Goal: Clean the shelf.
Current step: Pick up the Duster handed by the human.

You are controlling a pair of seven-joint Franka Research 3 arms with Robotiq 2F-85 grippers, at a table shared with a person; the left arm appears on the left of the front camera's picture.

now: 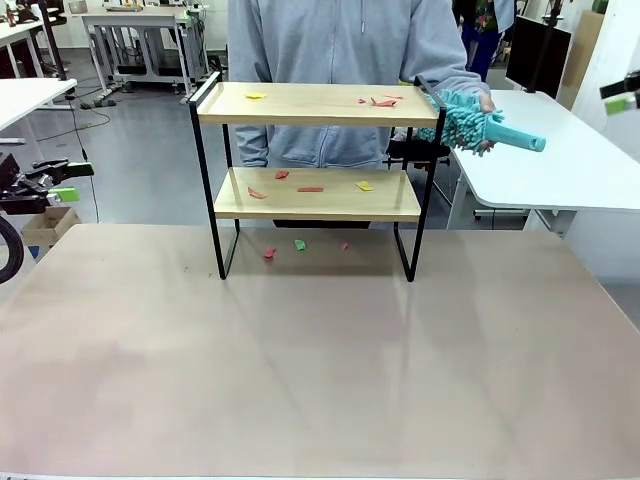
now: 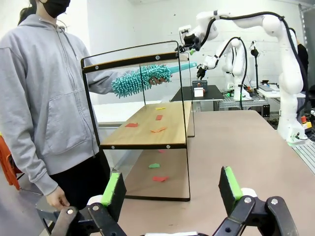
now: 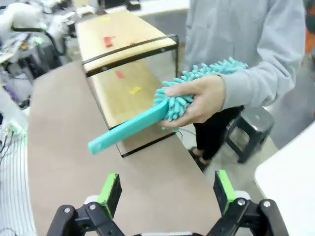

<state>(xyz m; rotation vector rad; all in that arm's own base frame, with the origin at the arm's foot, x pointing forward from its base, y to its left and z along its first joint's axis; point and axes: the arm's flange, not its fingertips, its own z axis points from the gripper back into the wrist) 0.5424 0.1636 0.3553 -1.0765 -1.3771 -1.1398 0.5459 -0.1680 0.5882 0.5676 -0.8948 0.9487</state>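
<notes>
1. Desk (image 1: 320,380): the shelf (image 1: 310,104) stands at its far middle, long axis running across my front view, with a person behind it.
2. Duster (image 3: 133,125): the person's hand (image 3: 197,101) grips the fluffy head just off the shelf's right end. The handle is free and points out towards my right pincer (image 3: 166,189).
3. Right pincer: jaws fully apart, empty, facing the handle, which lies slantwise to the gap. I judge this arm the nearer one for a handover.
4. Left pincer (image 2: 172,189): jaws wide apart, empty, well off the shelf's left end.
5. Scraps (image 1: 310,188): on both boards and on the desk beneath.
</notes>
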